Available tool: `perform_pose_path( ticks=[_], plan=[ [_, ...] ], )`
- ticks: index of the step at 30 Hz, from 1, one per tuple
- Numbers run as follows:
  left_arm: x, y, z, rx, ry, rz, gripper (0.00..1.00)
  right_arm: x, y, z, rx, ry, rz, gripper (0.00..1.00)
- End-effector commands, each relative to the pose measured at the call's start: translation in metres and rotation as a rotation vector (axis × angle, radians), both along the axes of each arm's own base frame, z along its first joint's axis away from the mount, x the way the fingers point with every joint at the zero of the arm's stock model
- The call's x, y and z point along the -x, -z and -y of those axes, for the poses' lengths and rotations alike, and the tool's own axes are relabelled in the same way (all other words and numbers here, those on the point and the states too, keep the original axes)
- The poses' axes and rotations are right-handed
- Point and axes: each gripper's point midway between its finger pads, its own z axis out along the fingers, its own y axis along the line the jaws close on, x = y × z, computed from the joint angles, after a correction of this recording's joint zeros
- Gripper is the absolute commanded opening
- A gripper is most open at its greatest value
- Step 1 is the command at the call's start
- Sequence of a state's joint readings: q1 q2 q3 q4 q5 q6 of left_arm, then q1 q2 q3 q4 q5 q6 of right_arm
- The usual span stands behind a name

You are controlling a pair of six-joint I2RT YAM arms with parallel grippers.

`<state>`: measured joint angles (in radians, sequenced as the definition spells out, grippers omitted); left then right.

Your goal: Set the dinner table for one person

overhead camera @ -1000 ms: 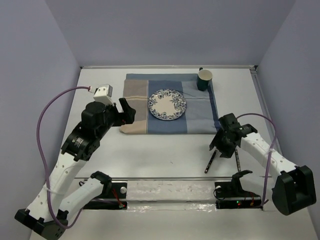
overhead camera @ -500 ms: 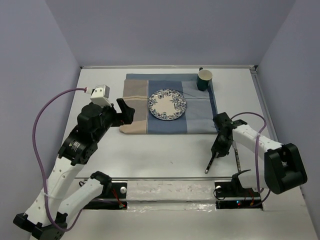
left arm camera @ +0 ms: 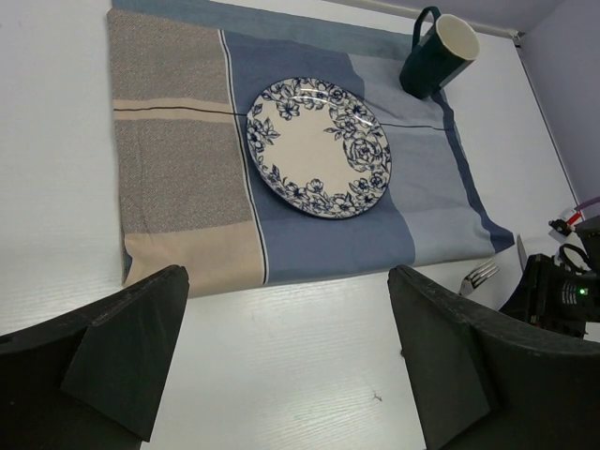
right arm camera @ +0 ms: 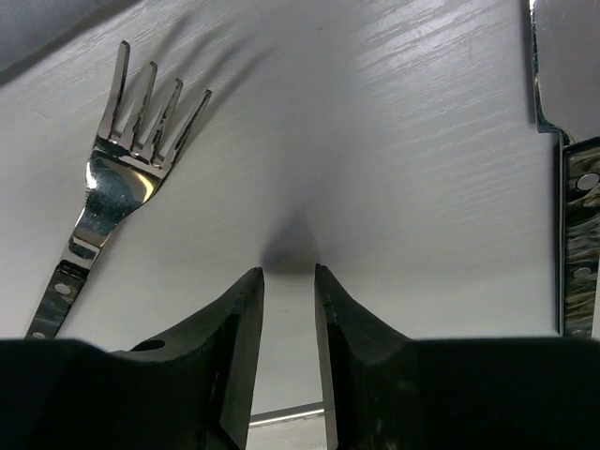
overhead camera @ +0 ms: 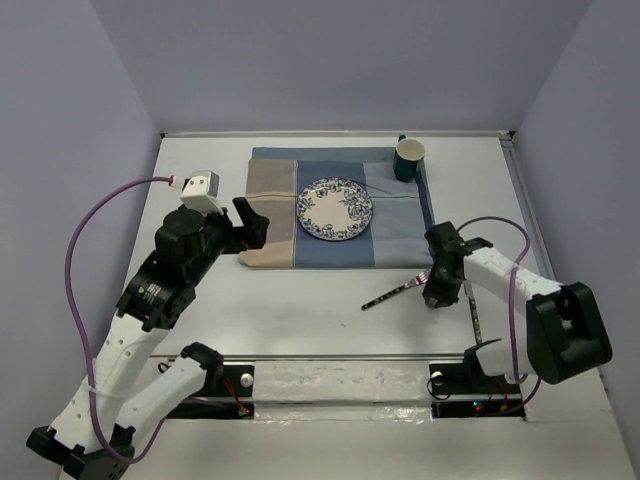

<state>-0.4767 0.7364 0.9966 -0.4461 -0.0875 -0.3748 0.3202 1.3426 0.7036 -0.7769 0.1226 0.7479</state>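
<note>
The white dinner table (overhead camera: 300, 300) carries a blue-and-tan cloth mat (overhead camera: 400, 235) with a blue-flowered plate (overhead camera: 335, 209) and a dark green mug (overhead camera: 409, 159) on it. A fork (overhead camera: 395, 292) lies slanted on the bare table in front of the mat, and a knife (overhead camera: 472, 312) lies to its right. My right gripper (overhead camera: 433, 295) is low at the table between them. In the right wrist view its jaws (right arm camera: 289, 281) are nearly closed and empty, with the fork (right arm camera: 122, 178) to the left and the knife (right arm camera: 577, 178) to the right. My left gripper (left arm camera: 291, 366) is wide open and empty above the table.
The left wrist view shows the plate (left arm camera: 319, 147), the mug (left arm camera: 437, 52), the mat (left arm camera: 169, 169), the fork tines (left arm camera: 480, 276) and the right arm (left arm camera: 558, 291). Metal rails edge the table at the front (overhead camera: 340, 357) and the right (overhead camera: 522, 190). Purple walls enclose the table.
The fork has swung from pointing toward the near edge to lying slanted with its handle to the left. My right gripper has shifted slightly toward the mat. The left arm rose slightly, then held.
</note>
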Motion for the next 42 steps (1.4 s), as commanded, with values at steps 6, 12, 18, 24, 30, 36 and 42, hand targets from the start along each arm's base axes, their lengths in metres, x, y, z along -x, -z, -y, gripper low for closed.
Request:
perform_pose_path(
  ticks=[6, 12, 18, 24, 30, 36, 42],
  plan=[
    [-0.001, -0.003, 0.001, 0.006, -0.001, 0.023, 0.99, -0.04, -0.056, -0.054, -0.123, -0.084, 0.194, 0.6],
    [-0.002, -0.005, 0.002, 0.0, 0.007, 0.023, 0.99, -0.057, -0.056, -0.088, -0.139, -0.061, 0.232, 0.68],
    [-0.001, -0.01, 0.0, -0.015, 0.007, 0.033, 0.99, -0.061, -0.034, -0.085, -0.074, -0.041, 0.169, 0.64],
    [-0.001, -0.016, -0.005, -0.027, -0.008, 0.051, 0.99, -0.049, -0.02, -0.083, -0.041, -0.038, 0.116, 0.62],
    [-0.002, -0.017, -0.005, -0.031, -0.01, 0.052, 0.99, -0.044, -0.003, -0.08, -0.024, -0.023, 0.082, 0.41],
    [-0.001, -0.017, -0.007, -0.038, -0.014, 0.052, 0.99, -0.035, 0.007, -0.067, 0.01, 0.015, 0.085, 0.11],
    [-0.001, -0.014, -0.011, -0.058, -0.031, 0.04, 0.99, -0.049, -0.067, -0.082, 0.027, -0.12, 0.265, 0.0]
  ],
)
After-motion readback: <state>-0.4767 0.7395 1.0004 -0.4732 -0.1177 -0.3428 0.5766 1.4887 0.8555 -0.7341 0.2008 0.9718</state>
